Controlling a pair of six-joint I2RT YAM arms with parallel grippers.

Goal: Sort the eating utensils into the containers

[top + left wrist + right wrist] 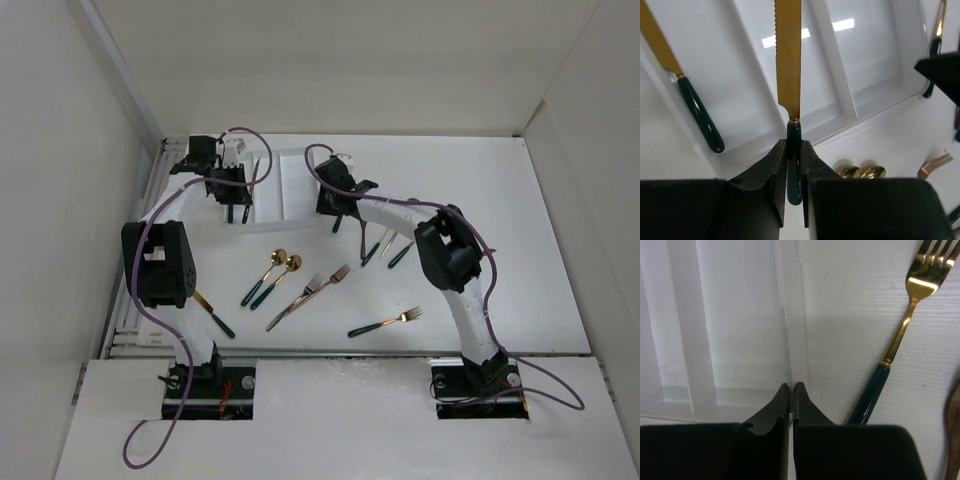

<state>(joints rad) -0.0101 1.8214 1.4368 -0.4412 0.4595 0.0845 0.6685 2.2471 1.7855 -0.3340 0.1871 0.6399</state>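
My main worry is the release. The left gripper (792, 150) is clenched on a serrated gold-bladed knife with a dark green handle (788, 60), gripping the handle just behind the collar. The blade reaches out over the shallow white plastic tray (837, 75), while the handle end hangs back over the white worktop (890, 145). If I let go here, I judge the knife would land across the tray's near wall rather than inside it.

The blade also runs close to the divider beside the compartment where a second gold-and-green knife (692, 102) lies flat. I cannot tell which side of that divider it would fall, so it could straddle the wall or drop into the neighbouring slot. The slim, glossy handle looks slippery, and it may swivel in the grip if the tip touches plastic.

The right gripper (791, 387) is clenched on the tray. Its tips sit right at the tray's outer wall, beside a gold fork with a dark green handle (900, 335) lying on the worktop. With both arms crowding one light tray, a nudge could slide it.

The utensils look thin, rigid and polished, with little height to catch hold of. Two gold spoons (850, 172) lie side by side on the worktop, near the tray.
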